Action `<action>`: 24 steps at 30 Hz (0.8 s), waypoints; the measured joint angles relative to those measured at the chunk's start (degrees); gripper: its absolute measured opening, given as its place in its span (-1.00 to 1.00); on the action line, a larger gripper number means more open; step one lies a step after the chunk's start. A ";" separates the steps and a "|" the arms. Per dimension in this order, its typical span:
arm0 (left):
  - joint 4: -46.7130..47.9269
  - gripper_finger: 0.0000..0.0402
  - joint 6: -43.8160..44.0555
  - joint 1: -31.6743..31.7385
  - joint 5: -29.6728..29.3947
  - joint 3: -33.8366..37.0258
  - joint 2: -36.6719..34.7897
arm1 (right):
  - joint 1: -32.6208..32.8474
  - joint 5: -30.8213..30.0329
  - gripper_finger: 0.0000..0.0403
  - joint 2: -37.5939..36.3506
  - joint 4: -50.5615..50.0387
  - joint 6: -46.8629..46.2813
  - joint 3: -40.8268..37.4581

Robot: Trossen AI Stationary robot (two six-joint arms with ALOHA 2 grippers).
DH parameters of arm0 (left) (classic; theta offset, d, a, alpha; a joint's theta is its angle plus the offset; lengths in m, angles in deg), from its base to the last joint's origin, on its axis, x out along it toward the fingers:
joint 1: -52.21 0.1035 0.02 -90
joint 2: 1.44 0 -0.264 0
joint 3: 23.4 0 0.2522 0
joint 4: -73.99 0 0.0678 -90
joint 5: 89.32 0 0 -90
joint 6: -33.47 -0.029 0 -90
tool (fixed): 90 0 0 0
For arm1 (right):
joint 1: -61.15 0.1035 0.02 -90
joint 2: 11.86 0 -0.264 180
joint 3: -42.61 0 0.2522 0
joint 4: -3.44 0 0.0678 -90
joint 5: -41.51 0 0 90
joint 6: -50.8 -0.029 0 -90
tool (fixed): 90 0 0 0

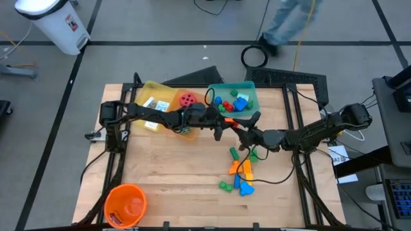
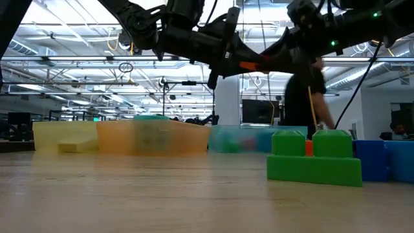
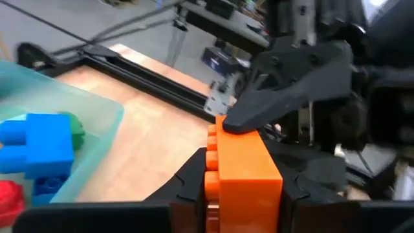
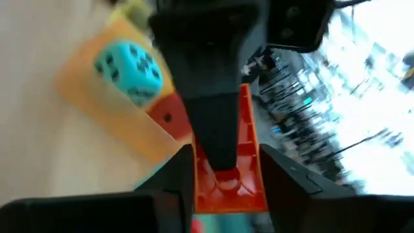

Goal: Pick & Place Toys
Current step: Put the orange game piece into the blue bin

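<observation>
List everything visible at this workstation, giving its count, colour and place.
Held brick: one, orange, in the air over the table.
Loose bricks: several, mixed colours, table's right-centre.
Teal tray: one, far edge, holds bricks.
Orange tray: one, beside the teal one, holds red die and cyan die.
Yellow tray: one, far left, holds white cards.
Bucket: one, orange, near-left corner.
Person: one, beyond the table.
Left tool, right tool: both grip the held brick.

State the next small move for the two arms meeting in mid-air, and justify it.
Probably the right pincer should open and back away. Both pincers grip the same orange brick above the table, the left pincer closed on its sides, so the handover looks ready to finish.
</observation>
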 joint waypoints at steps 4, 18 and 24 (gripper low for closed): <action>1.12 -0.54 -2.15 2.88 1.57 0.09 -1.60 | -0.16 -0.11 -0.19 -1.75 0.54 -9.73 0.05; 1.49 -0.54 -9.13 11.04 -6.60 0.28 0.71 | 0.78 0.34 0.12 -18.45 -13.41 -21.38 0.05; -0.27 -0.54 -8.96 12.62 -8.09 -0.54 5.85 | 0.79 0.40 0.04 -18.64 -14.47 -22.04 0.00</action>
